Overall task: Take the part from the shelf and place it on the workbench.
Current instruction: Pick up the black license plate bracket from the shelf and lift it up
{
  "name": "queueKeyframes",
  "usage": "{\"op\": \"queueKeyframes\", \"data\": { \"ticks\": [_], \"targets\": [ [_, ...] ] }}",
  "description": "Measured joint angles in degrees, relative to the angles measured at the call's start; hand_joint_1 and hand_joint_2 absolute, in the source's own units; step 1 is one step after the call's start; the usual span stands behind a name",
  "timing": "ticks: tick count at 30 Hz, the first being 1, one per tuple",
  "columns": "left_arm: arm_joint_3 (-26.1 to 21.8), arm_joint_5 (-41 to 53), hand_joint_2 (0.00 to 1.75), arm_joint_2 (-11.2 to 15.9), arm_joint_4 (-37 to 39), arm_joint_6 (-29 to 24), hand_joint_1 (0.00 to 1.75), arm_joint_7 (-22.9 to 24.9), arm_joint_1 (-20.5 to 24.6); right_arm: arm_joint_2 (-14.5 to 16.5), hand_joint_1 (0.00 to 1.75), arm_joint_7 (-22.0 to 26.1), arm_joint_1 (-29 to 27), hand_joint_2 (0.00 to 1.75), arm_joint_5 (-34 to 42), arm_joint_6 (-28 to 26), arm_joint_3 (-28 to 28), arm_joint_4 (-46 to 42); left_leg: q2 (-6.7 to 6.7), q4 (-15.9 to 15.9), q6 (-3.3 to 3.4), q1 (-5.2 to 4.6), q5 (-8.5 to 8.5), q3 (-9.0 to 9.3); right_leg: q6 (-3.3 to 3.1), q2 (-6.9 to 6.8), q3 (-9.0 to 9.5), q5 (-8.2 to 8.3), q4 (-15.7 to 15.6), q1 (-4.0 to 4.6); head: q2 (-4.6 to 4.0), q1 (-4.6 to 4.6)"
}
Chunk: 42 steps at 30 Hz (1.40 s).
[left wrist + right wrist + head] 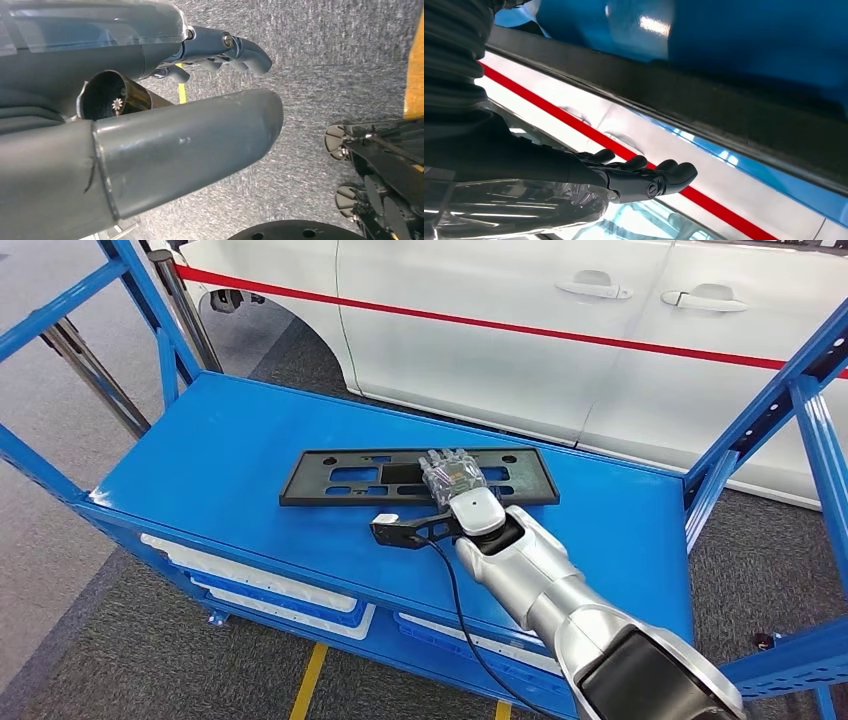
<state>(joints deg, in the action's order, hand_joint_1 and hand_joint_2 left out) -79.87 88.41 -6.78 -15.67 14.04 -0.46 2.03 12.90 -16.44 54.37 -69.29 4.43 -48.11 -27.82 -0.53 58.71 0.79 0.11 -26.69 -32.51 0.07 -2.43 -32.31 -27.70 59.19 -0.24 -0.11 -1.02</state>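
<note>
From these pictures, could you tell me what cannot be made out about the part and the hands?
- Head view: the right hand covers the black part; contact underneath is hidden.
- Right wrist view: the fingers extend, no grip.
- Left wrist view: the left hand is close and partly cut off.

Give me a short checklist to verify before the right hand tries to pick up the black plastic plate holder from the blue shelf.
1. Flat black rectangular plastic frame lies flat on the blue metal shelf: ok.
2. Right hand is over the frame: ok.
3. Right hand grips the frame: no; fingers look extended.
4. Shelf around the frame free of other objects: ok.
5. Left hand carries nothing, hanging over grey floor: ok.
</note>
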Motion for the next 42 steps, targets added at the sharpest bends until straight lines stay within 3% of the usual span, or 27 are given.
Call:
{"op": "queueKeyframes", "data": {
  "ticks": [4, 8, 35, 39, 42],
  "targets": [
    [0.00, -0.25, 0.00, 0.00, 0.00, -0.22, 0.00, -0.01, 0.00, 0.02, 0.00, 0.33, -0.29, 1.75, 0.00, 0.28, 0.00, 0.07, 0.00, 0.00, 0.00, 0.00, 0.00, -0.01, 0.00, 0.00, 0.01, 0.00, 0.00, 0.02, 0.00, 0.00],
    [0.00, -0.71, 0.00, 0.00, 0.00, -0.17, 0.00, 0.59, 0.02, 0.08, 1.72, 0.31, -0.49, 1.75, 0.11, 0.63, 0.05, 0.07, 0.00, 0.00, 0.00, 0.00, 0.00, -0.01, 0.00, 0.00, 0.01, 0.00, 0.00, 0.01, 0.00, -0.01],
    [-0.11, -1.36, 0.00, -0.01, 0.00, 0.46, 0.00, 0.32, 0.05, -0.02, 1.75, 0.14, -1.62, 1.75, 1.25, 0.71, 5.31, 0.35, 0.00, 0.00, 0.00, -0.01, 0.00, 0.03, 0.00, -0.01, 0.03, 0.00, 0.00, 0.00, 0.00, -0.01],
    [-0.14, -1.96, 1.75, 0.00, 0.00, 1.41, 0.00, -0.78, 0.04, -0.02, 1.75, 0.32, -1.64, 1.75, 1.30, 0.57, 5.50, 0.44, 0.00, 0.00, 0.00, -0.01, 0.00, 0.03, 0.00, -0.01, 0.03, 0.00, 0.00, 0.00, 0.00, 0.01],
    [-0.53, -3.18, 1.75, 0.00, 0.00, 2.82, 0.00, -2.43, 0.04, -0.12, 1.75, 1.17, -1.64, 1.75, 1.67, 0.16, 5.69, 0.44, 0.00, 0.00, 0.00, -0.01, 0.00, 0.04, 0.00, -0.01, 0.04, 0.00, 0.00, 0.00, 0.00, 0.01]
  ]
}}
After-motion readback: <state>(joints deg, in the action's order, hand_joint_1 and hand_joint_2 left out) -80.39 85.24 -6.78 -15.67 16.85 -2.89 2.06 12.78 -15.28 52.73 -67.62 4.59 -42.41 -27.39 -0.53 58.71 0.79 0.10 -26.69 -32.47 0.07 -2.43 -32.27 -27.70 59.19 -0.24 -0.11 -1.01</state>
